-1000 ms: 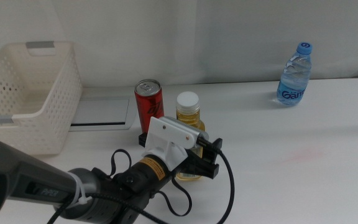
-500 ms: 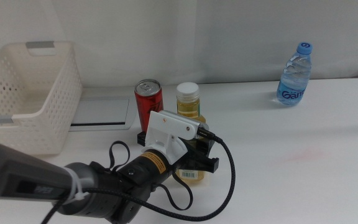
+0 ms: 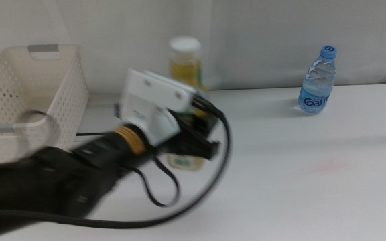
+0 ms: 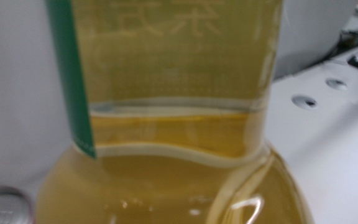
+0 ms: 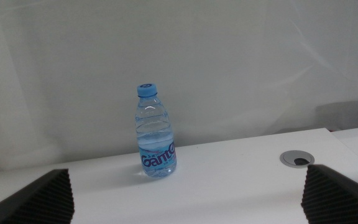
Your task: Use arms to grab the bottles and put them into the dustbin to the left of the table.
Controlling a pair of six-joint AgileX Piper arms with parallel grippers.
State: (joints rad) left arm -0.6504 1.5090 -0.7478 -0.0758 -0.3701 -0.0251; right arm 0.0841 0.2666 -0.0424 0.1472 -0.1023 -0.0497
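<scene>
My left gripper [image 3: 196, 132] is shut on the yellow-juice bottle [image 3: 185, 67], which hangs upright above the table [image 3: 300, 187], its white cap level with the dustbin's rim. The picture is blurred by motion. That bottle [image 4: 179, 162] fills the left wrist view, and a silvery round top [image 4: 2, 205] shows beside its base. The left arm hides the red can in the middle view. The white perforated dustbin [image 3: 19, 100] stands at the far left. The clear water bottle [image 3: 317, 79] with a blue cap stands at the back right. My right gripper [image 5: 185, 183] is open, facing that water bottle [image 5: 156, 134] from a distance.
A white curtain hangs behind the table. A round cable hole [image 5: 298, 158] sits in the tabletop to the right of the water bottle. The left arm's black cable [image 3: 206, 181] loops low over the table's middle.
The left gripper has lifted the yellow-juice bottle off the table and carried it up and left, towards the dustbin. The red can is now hidden behind the arm.
</scene>
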